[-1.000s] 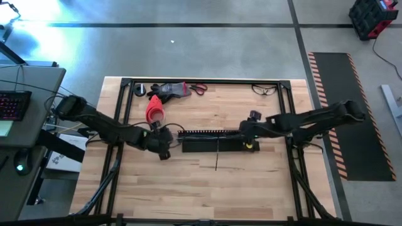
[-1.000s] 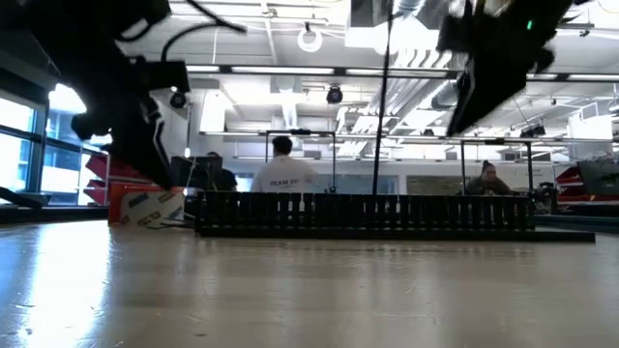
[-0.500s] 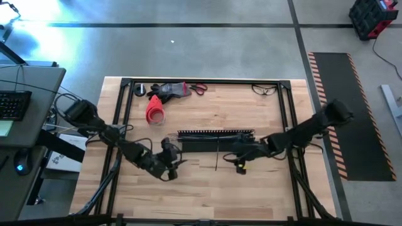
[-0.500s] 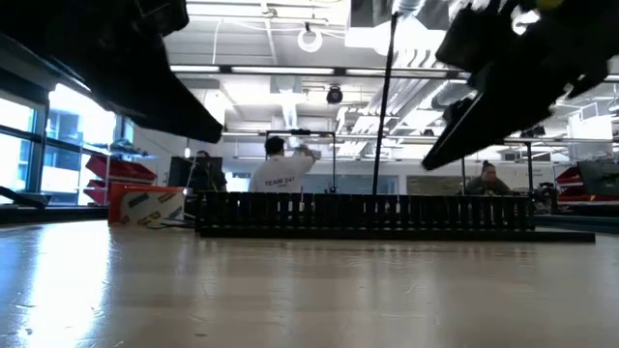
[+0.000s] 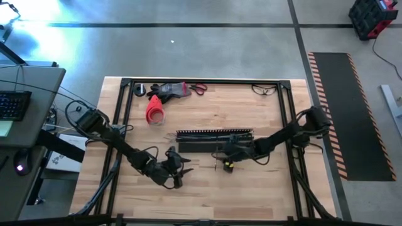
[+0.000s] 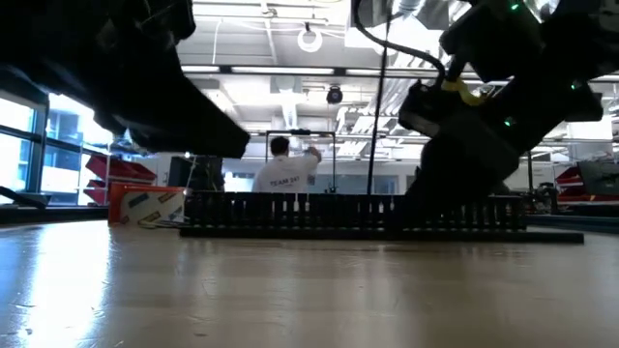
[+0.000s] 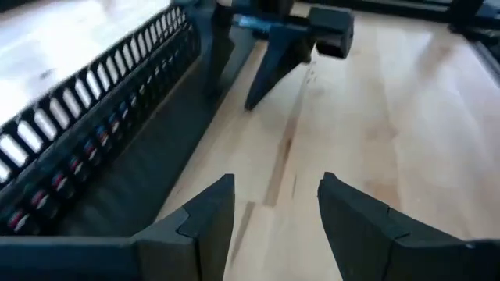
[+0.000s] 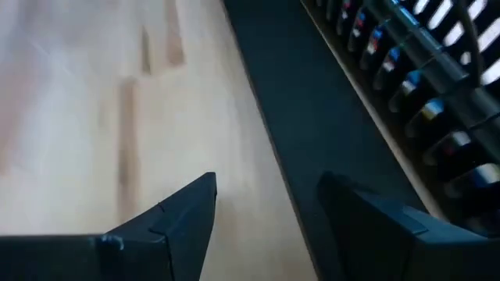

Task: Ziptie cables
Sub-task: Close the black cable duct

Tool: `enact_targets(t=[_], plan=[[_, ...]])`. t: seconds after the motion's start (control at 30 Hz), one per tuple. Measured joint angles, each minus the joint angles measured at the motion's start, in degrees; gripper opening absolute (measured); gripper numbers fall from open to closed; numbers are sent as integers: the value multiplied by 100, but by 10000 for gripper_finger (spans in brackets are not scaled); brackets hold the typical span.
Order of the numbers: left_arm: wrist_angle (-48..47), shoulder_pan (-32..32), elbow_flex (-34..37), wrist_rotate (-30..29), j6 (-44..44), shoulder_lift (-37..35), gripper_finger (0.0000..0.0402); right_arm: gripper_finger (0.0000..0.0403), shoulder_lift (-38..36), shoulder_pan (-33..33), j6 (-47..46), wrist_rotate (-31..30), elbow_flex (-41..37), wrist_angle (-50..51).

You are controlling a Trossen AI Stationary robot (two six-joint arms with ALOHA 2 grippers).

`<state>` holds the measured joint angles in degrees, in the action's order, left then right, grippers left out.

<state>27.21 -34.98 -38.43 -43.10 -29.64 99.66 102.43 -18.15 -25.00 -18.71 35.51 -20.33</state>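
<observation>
Left tool (image 5: 178, 177) sits low over the wooden tabletop (image 5: 207, 188), near its front-left part; fingers (image 7: 205, 215) spread apart with bare wood between them, nothing held. Right tool (image 5: 221, 157) hovers just in front of the comb-toothed channel (image 5: 215, 134), fingers (image 8: 183, 211) likewise parted and empty, one over wood, the other over the flat black bar (image 5: 207, 147) that runs along the channel's front edge.

The cables (image 7: 58, 183) show only as small reddish and pale specks behind the channel's teeth in both wrist views (too fine to trace as separate strands). They lie inside the channel, behind both tools and apart from them; neither tool touches them.

A thin dark strip (image 5: 217, 164) stands upright from the channel, close beside the right tool.

Along the tabletop's far edge: a red roll-like object (image 5: 154, 111), grey-and-black work gloves (image 5: 171, 90), red-handled snips (image 5: 198, 88), safety glasses (image 5: 264, 89). A black frame (image 5: 201, 81) edges the tabletop.

Low view: open workshop behind, a person in a white shirt (image 6: 283, 174) facing away.
</observation>
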Motion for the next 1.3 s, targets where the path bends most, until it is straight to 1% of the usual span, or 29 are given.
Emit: enact_targets(t=[0.1,0.17,0.37,0.47,0.57,0.67,0.77,0.87,1.03,1.1,1.13,1.23,1.3], plan=[[4,-33,-151,40,306,-26,165,226,27,-189,-337,283,-8,-391],[-44,-72,-253,41,513,-26,165,226,41,-412,-495,305,-24,-641],[-55,-211,-441,-67,875,-24,165,226,56,-1058,-652,-511,-35,-1420],[-56,-284,-503,-222,983,-24,165,226,32,-1177,-626,-508,-32,-1762],[-40,-313,-542,-264,1129,-24,165,226,30,-1239,-711,-381,-33,-1804],[-54,-313,-560,-393,1230,-24,165,226,9,-1237,-1030,-351,-33,-1753],[-79,-308,-566,-408,1208,-24,165,226,-185,-1143,-950,-109,-13,-1718],[-82,-293,-564,-446,1243,-24,165,226,-502,-1136,-293,-177,170,-1465],[-116,-251,-564,-432,1237,-24,165,226,-995,-1139,1067,-834,516,-860],[-209,-254,-564,-414,1179,-24,165,226,-1059,-1130,1504,-882,571,-767],[-239,-254,-564,-412,1149,-24,165,226,-1062,-1132,1490,-900,577,-749],[-209,-263,-564,-401,1058,-24,165,226,-1041,-1097,914,-1187,579,-404],[-237,-282,-564,-396,982,-24,165,226,-1020,-992,488,-1466,586,280]])
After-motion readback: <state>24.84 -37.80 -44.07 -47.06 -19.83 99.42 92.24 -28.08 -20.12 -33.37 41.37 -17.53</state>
